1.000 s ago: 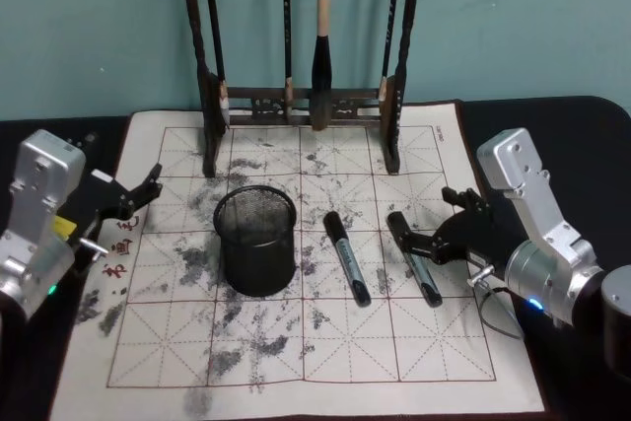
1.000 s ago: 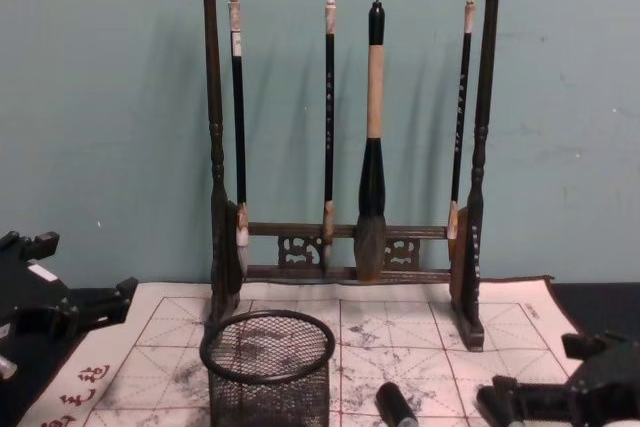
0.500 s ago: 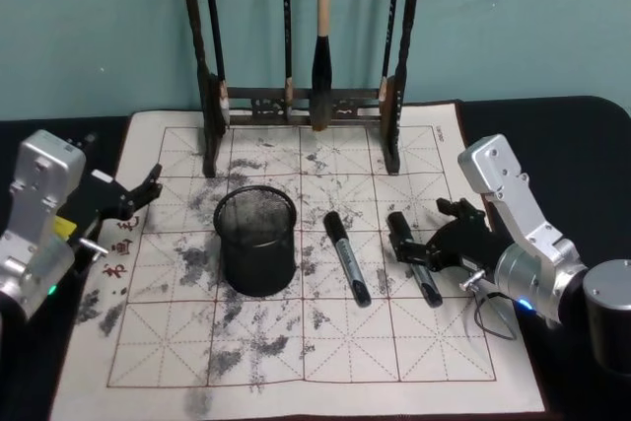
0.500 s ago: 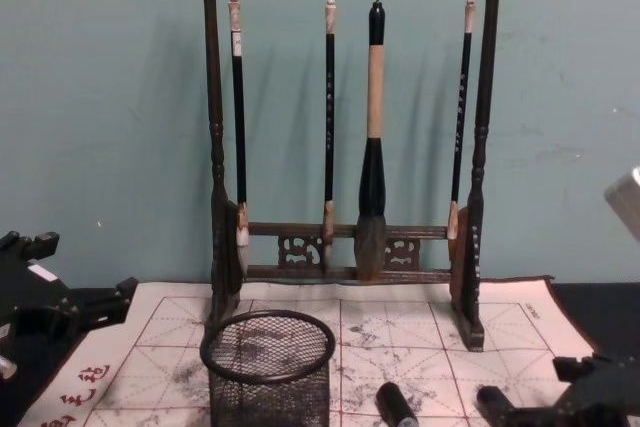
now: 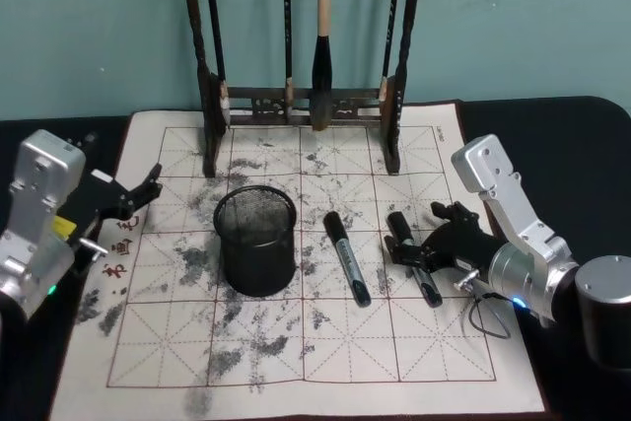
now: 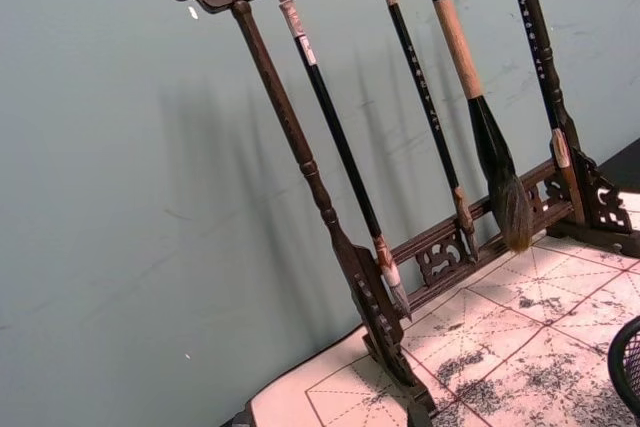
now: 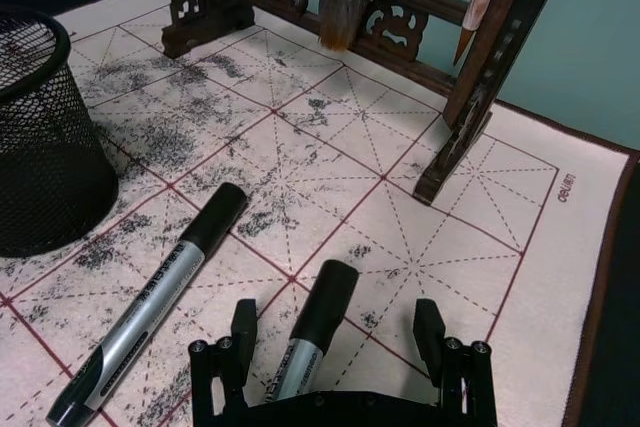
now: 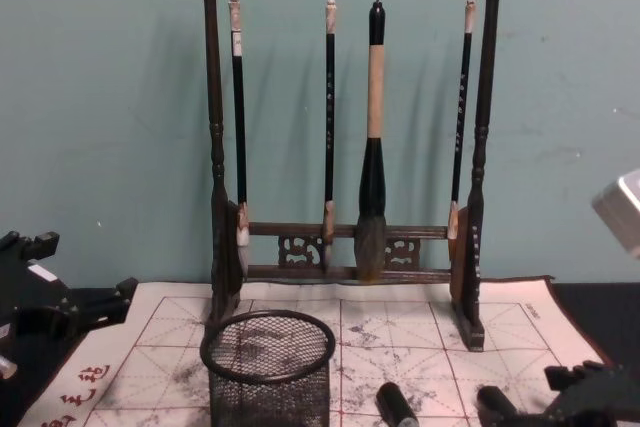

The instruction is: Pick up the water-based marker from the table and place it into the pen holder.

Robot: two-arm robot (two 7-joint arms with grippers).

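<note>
While the right gripper [image 7: 335,315] straddles the marker [image 7: 318,332], gaps flank it.

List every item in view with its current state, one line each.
pen holder: upright, empty.
right marker: lying flat, capped, between open jaws, ungripped.
left marker: lying flat, capped, untouched.
right gripper: open, low over right marker.
left gripper: open, parked at mat's left edge.
brush rack: upright, four brushes hanging.
mat: flat, ink-stained.
</note>
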